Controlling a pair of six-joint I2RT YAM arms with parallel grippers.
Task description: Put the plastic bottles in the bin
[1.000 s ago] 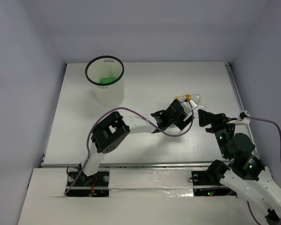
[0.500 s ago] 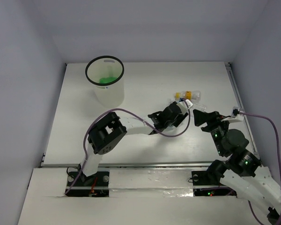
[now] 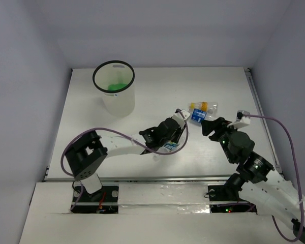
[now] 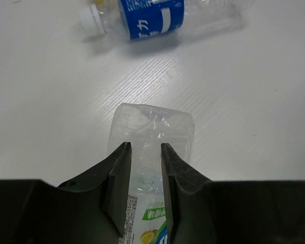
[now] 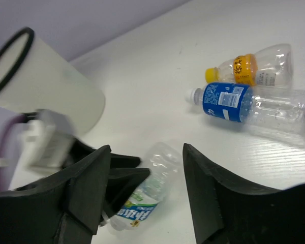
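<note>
Light: diffuse, overhead, even; lavender cast on walls [image 3: 157,30]. Table [image 3: 157,86]: bright white; grain crisp in left wrist view. Shadows: soft, faint, under blue-label bottle [image 4: 152,15]. Sheen: small highlights on clear bottle [image 4: 152,127]. Blur: white block [image 5: 46,137], right wrist view, motion-smeared. Overhead view sharp.

Clear bottle [image 4: 152,124] half under left gripper [image 4: 144,152]

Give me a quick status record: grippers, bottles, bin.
left gripper: part open, holding nothing, above a bottle, clear with a green-printed label
right gripper: open, holding nothing
on table: blue-label bottle and orange-cap bottle, lying side by side, and the clear bottle
bin: upright, far left, green bottle inside
not yet binned: three bottles
</note>
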